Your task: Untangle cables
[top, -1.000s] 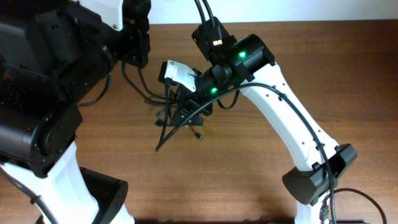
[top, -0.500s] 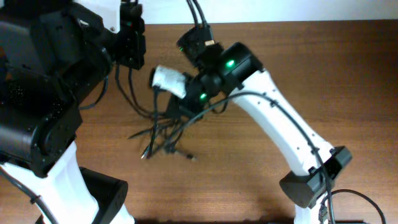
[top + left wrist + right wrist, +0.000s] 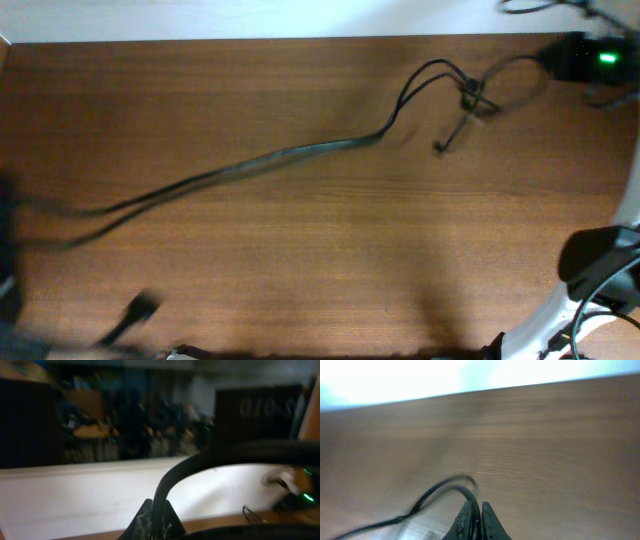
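We note cables [image 3: 300,152] taut across counter [image 3: 300,260]; left claw [image 3: 156,520], right claw [image 3: 476,517] each pinch them. Better slacken pull so knot [image 3: 470,97] loosens, not tightens.

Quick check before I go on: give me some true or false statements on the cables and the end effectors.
1. The cables stretch across the table from lower left to upper right. True.
2. A small tangle sits near their upper right end. True.
3. The cables are heaped at the table's middle. False: they are drawn out in a long line.
4. The right end effector is wide open. False: its fingers are shut on the cables.
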### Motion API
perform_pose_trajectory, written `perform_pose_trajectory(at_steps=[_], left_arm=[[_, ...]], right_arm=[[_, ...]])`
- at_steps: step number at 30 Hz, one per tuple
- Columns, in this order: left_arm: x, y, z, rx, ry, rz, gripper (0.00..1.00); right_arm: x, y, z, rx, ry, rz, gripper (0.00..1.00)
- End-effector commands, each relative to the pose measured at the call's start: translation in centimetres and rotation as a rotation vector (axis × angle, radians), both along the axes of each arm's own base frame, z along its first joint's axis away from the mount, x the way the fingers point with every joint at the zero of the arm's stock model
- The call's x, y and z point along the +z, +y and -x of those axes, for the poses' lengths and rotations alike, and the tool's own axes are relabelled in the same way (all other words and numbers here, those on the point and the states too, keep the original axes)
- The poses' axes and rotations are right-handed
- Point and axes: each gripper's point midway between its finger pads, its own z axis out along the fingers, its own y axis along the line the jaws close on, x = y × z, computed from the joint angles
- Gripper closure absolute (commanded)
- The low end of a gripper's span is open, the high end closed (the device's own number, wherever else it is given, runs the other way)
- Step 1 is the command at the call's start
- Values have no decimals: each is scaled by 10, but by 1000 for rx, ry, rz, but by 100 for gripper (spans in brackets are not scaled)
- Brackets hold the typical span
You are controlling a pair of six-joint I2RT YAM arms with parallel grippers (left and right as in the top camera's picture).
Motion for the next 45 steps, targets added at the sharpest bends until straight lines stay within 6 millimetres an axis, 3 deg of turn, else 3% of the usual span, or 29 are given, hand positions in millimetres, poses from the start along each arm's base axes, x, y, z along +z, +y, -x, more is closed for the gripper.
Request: perform_pose_trajectory(at_steps=[1, 4, 6, 7, 10, 12, 14, 16, 18, 19, 21, 23, 26, 28, 29, 34, 35, 36, 39, 40, 41, 42, 43, 45], left_arm=[[4, 48, 39, 183, -60, 98, 94], [5, 58, 54, 210, -86, 116, 95], [3, 56, 51, 205, -75, 128, 95], [2, 54, 44, 205, -58, 120, 95], [-1, 45, 21, 203, -10, 97, 95], [-8, 36, 0, 198, 42, 72, 94], [-18, 27, -21, 186, 98, 45, 95], [-25, 20, -40, 188, 136, 28, 98], [-28, 13, -56, 181, 149, 21, 100], [-29, 3, -68, 147, 157, 17, 100], [-39, -24, -95, 47, 196, -1, 100], [-55, -44, -123, -6, 251, -20, 100], [-104, -87, -197, -95, 401, -62, 100], [-128, -97, -228, -91, 462, -89, 100], [-147, -106, -254, -92, 501, -120, 100], [-212, -136, -336, -96, 590, -148, 99], [-224, -139, -345, -95, 613, -154, 93], [-239, -142, -353, -94, 645, -164, 80], [-283, -145, -368, -88, 748, -193, 78], [-294, -147, -371, -88, 775, -201, 70], [-302, -148, -374, -89, 791, -205, 1], [-305, -148, -374, -91, 799, -205, 1], [-303, -149, -372, -99, 799, -200, 1], [-286, -157, -358, -167, 782, -174, 1]], right_arm=[[22, -66, 24, -196, -28, -5, 96], [25, -134, 51, -388, -31, -38, 96], [27, -158, 65, -438, -45, -57, 96], [32, -165, 67, -456, -69, -77, 96], [68, -162, 49, -445, -201, -134, 96], [121, -148, 35, -393, -358, -105, 96], [140, -129, 29, -349, -399, -73, 96], [126, -104, 24, -284, -344, -36, 96], [93, -80, 25, -261, -205, 1, 96], [74, -48, 25, -173, -129, 10, 96], [55, 4, 28, -27, -44, 37, 96], [47, 40, 28, 34, 5, 71, 96], [45, 90, 26, 133, 15, 123, 96], [50, 102, 30, 158, 5, 125, 96], [59, 105, 36, 162, -13, 129, 96], [93, 109, 71, 154, -67, 143, 96], [97, 109, 78, 149, -72, 151, 96], [101, 106, 82, 137, -75, 167, 96], [105, 100, 91, 107, -75, 204, 96], [105, 100, 92, 107, -75, 204, 96], [105, 100, 92, 107, -75, 204, 96], [105, 100, 92, 102, -69, 198, 77], [103, 95, 92, 53, -52, 201, 66], [96, 61, 88, -164, 13, 267, 64]])
